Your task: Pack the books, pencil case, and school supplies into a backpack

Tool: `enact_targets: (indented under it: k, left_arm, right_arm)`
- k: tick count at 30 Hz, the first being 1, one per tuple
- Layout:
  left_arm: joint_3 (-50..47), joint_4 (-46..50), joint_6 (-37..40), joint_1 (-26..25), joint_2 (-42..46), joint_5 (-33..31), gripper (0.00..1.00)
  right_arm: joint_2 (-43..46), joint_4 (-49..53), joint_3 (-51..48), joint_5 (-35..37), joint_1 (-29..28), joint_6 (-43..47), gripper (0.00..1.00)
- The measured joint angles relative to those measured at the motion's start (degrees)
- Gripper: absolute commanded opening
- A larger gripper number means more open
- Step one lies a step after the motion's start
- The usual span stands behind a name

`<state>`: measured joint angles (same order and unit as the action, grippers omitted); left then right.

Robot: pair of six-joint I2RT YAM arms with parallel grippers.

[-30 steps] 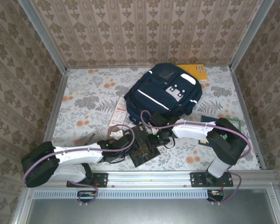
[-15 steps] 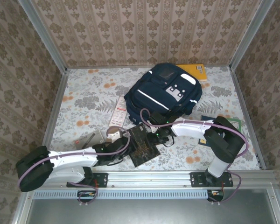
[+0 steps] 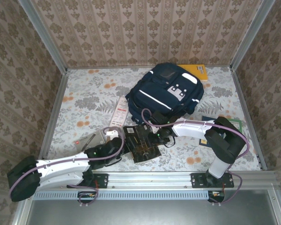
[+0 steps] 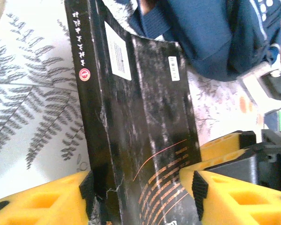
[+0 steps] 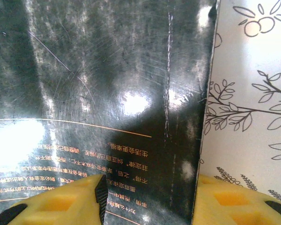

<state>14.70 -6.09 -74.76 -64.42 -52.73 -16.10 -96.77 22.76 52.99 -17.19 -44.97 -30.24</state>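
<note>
Two grippers meet at the black book (image 3: 140, 143). Left gripper (image 4: 141, 190): fingers apart, straddling one end of the book; clamping cannot be confirmed. Right gripper (image 5: 149, 194): fingers apart over the cover, one at its edge; grip likewise unclear. Book lies on the tabletop (image 3: 84, 103), just beside the backpack (image 3: 166, 91).

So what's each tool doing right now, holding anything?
Left tool: fingers straddle the black book; grip cannot be told.
Right tool: over the same book; cannot be told.
</note>
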Motion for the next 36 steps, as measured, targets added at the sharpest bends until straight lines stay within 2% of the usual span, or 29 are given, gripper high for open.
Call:
enact_targets:
  k: [17,20,28,34,35,36]
  left_arm:
    - [-1.88,-3.58,-4.68,0.02,0.15,1.86,0.55]
    - [1.22,-0.44,-3.91,0.42,0.7,2.47,0.47]
    - [2.69,3.58,-4.39,1.64,0.72,4.04,0.36]
    - [2.71,7.17,-4.61,1.9,-1.22,4.9,0.35]
    - [2.73,7.19,-4.61,1.9,-2.03,5.11,0.32]
    - [2.73,7.17,-4.79,1.9,-2.97,5.33,0.24]
  right_arm:
    - [0.0,-0.31,0.0,-1.57,-0.07,-0.17,0.49]
    - [0.0,-0.33,0.0,-1.75,-0.07,-0.22,0.49]
    - [0.0,-0.5,0.11,-2.19,-0.07,-0.2,0.49]
    - [0.07,-0.37,0.11,-2.58,-0.07,-0.09,0.49]
    - [0.07,-0.35,0.11,-2.58,-0.09,-0.04,0.49]
    - [0.07,-0.33,0.11,-2.58,-0.07,-0.02,0.49]
